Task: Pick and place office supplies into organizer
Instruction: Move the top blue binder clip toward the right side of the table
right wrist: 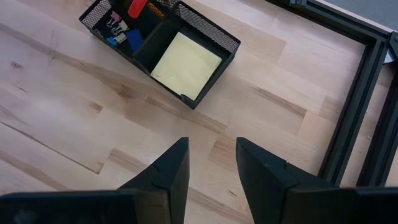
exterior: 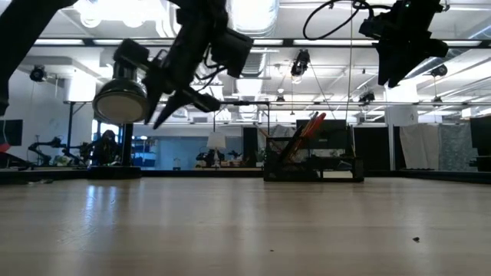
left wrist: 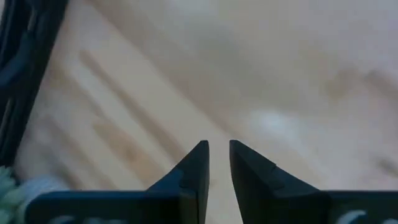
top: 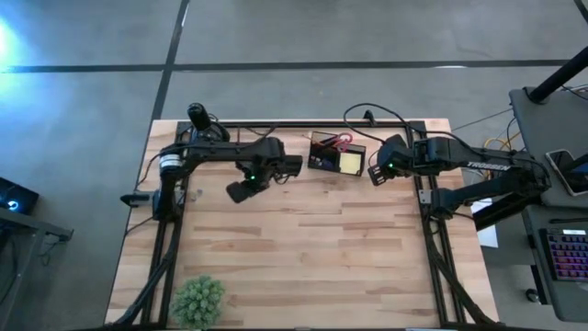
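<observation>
Several supplies, a square yellow sticky-note pad (right wrist: 185,65) included, already sit inside the black mesh organizer (right wrist: 211,81). Both grippers hang empty above the wooden bench (top: 303,248): left gripper (left wrist: 217,163) narrow, right gripper (right wrist: 211,163) half-open. Little seems left.

White lettering "TROSSEN" on right arm (top: 487,167) forearm link, high view. No other legible text.

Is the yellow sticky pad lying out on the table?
No, the yellow sticky pad sits inside a compartment of the black box.
</observation>
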Tool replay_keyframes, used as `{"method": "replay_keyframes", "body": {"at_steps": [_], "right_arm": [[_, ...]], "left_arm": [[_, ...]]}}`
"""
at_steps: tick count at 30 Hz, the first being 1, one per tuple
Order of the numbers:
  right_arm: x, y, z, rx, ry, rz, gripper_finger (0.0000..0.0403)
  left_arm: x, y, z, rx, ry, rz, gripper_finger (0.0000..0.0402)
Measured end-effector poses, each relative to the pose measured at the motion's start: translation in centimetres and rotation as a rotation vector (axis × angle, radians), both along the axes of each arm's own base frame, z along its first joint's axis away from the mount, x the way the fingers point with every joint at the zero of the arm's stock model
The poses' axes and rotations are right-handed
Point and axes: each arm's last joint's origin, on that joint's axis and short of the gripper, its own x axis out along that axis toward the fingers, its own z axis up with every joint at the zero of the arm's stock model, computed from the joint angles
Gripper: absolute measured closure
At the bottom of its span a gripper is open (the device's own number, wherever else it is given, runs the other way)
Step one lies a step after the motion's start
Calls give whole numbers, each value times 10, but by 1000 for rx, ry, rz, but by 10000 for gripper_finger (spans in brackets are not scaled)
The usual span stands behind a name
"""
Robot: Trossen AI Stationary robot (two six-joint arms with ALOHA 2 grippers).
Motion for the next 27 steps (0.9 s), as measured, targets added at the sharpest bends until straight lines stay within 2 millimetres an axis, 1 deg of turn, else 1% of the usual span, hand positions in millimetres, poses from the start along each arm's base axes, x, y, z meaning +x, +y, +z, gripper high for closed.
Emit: {"method": "replay_keyframes", "body": {"at_steps": [2,3,5,10,14,17,19,21,24,27], "right_arm": [[0,0,0,0,1,1,280],[0,0,0,0,0,0,280],[0,0,0,0,0,1,280],[0,0,0,0,0,0,280],[0,0,0,0,0,0,280],[0,0,0,0,1,0,280],[0,0,0,0,0,0,280],[0,0,0,0,1,0,280],[0,0,0,0,0,0,280],[0,0,0,0,0,0,280]], "left_arm": [[-6,-5,0,-37,-8,6,353],[-10,-7,-3,-54,17,19,350],[-15,-13,-3,-37,28,49,337],[-33,-24,12,78,9,104,278],[-63,-30,18,145,-14,178,231],[-84,-32,5,168,-91,187,216],[-95,-31,-8,196,-137,188,214],[-107,-30,-15,229,-152,166,213],[-126,-26,-18,276,-137,94,213],[-144,-24,-17,304,-77,42,213]]}}
